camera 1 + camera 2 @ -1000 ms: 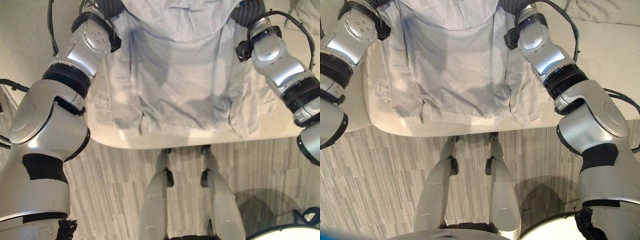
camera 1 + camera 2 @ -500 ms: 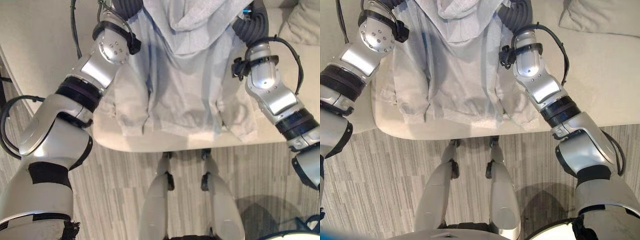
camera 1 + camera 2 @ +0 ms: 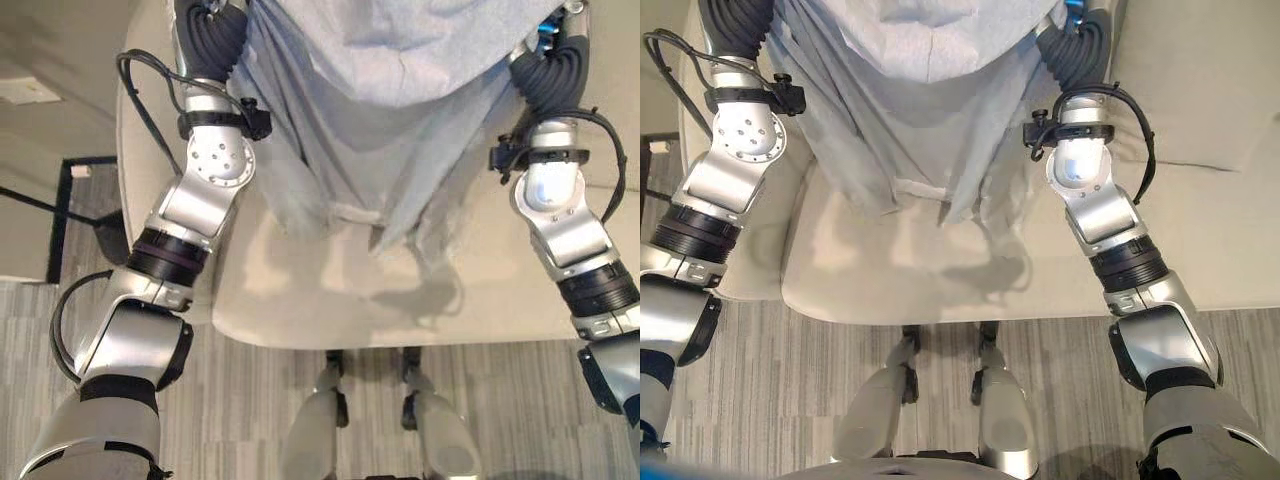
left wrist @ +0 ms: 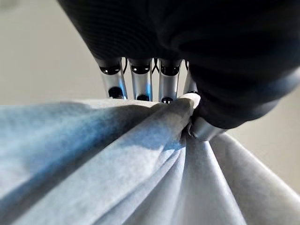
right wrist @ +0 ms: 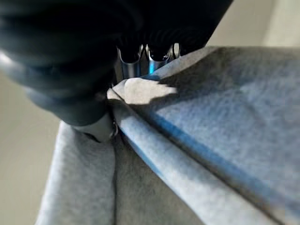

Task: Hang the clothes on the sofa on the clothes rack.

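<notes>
A light grey hoodie [image 3: 340, 110] hangs in the air above the beige sofa seat [image 3: 320, 300], its hem and sleeve ends dangling just over the cushion. Both arms reach up along its sides. My left hand [image 4: 140, 82] is shut on a bunched fold of the hoodie [image 4: 117, 154], pinched between thumb and fingers. My right hand [image 5: 129, 65] is likewise shut on a gathered edge of the hoodie [image 5: 211, 117]. In the eye views the dark ribbed wrist covers show at the top edge on the left [image 3: 210, 35] and on the right [image 3: 552, 70].
The sofa's rounded front edge [image 3: 940, 305] borders grey striped floor [image 3: 240, 400]. A back cushion [image 3: 1200, 90] lies to the right. A black frame [image 3: 60, 215] stands on the floor left of the sofa.
Both arms have risen with the hoodie, lifting it from lying flat on the seat to hanging above it. The camera has shifted too.
</notes>
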Robot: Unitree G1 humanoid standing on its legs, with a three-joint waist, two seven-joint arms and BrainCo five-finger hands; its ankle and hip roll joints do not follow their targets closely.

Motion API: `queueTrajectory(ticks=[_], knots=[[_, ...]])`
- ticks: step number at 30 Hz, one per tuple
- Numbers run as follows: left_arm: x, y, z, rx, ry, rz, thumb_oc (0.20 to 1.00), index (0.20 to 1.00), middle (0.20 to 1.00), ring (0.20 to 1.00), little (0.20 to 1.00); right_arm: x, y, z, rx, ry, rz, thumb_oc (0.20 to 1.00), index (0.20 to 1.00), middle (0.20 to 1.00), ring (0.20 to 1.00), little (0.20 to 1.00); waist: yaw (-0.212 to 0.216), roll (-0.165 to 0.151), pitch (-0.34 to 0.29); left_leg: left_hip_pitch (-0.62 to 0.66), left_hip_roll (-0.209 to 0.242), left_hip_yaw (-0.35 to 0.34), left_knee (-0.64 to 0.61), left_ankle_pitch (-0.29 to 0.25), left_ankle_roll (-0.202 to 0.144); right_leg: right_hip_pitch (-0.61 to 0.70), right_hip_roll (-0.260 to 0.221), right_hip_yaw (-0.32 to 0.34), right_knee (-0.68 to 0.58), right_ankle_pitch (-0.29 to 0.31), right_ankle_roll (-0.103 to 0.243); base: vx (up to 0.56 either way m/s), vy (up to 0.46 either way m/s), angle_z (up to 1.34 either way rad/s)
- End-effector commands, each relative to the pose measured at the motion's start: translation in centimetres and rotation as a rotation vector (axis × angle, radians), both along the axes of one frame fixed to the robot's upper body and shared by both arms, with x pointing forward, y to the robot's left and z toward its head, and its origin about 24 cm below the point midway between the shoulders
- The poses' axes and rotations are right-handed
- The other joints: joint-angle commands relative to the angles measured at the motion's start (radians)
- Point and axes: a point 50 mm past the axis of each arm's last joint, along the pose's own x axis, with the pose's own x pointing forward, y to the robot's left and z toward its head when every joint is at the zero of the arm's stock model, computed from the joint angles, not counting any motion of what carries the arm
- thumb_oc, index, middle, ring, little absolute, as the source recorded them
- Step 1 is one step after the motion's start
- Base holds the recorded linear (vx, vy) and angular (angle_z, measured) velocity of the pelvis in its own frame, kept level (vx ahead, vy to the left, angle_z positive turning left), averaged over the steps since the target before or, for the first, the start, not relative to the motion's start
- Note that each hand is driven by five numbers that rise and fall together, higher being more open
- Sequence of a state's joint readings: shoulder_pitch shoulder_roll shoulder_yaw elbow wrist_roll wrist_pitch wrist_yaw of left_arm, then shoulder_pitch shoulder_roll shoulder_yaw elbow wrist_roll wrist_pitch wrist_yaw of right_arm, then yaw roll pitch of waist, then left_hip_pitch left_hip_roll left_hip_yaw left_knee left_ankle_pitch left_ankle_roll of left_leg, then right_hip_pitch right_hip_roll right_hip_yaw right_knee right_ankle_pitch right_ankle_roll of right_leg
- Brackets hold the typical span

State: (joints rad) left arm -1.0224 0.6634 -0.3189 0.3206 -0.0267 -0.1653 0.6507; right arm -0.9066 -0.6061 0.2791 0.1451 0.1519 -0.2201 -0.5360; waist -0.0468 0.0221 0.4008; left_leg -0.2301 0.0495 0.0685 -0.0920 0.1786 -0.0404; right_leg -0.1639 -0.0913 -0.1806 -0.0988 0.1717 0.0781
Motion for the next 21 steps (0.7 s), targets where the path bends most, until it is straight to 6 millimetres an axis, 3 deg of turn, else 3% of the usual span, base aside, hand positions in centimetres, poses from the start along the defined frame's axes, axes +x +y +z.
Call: queueTrajectory(ticks=[1,12,21], knots=[[0.3,-0.3,-2.5,0.022,0.019,-0.005,0.200,0.200,0.200,0.200,0.200,-0.3,-0.8,-2.1,-0.018,0.002,-0.032,0.200,0.200,0.200,0.200,0.200,0.023,-0.023,-0.263,0.048,0.010,-0.032,0.005,-0.094,-0.053,-0.017,-0.039,0.087,0.032,-0.075,0.093,0.18,-0.058,0.04],[-1.4,-1.2,-3.1,0.070,-0.042,-0.059,0.200,0.200,0.200,0.200,0.200,-1.7,-0.5,-2.6,-0.161,-0.076,-0.134,0.200,0.200,0.200,0.200,0.200,0.057,-0.034,-0.410,0.153,0.042,-0.047,0.005,-0.117,-0.075,0.117,-0.010,0.043,0.015,-0.131,0.077,0.09,-0.066,0.10],[-2.4,-1.3,-3.7,0.060,-0.072,-0.065,0.200,0.200,0.200,0.200,0.200,-1.8,1.0,-3.6,-0.218,-0.084,-0.120,0.200,0.200,0.200,0.200,0.200,0.090,-0.037,-0.460,0.197,0.075,-0.080,0.005,-0.110,-0.099,0.193,0.023,0.003,0.020,-0.179,0.055,0.03,-0.077,0.08]])
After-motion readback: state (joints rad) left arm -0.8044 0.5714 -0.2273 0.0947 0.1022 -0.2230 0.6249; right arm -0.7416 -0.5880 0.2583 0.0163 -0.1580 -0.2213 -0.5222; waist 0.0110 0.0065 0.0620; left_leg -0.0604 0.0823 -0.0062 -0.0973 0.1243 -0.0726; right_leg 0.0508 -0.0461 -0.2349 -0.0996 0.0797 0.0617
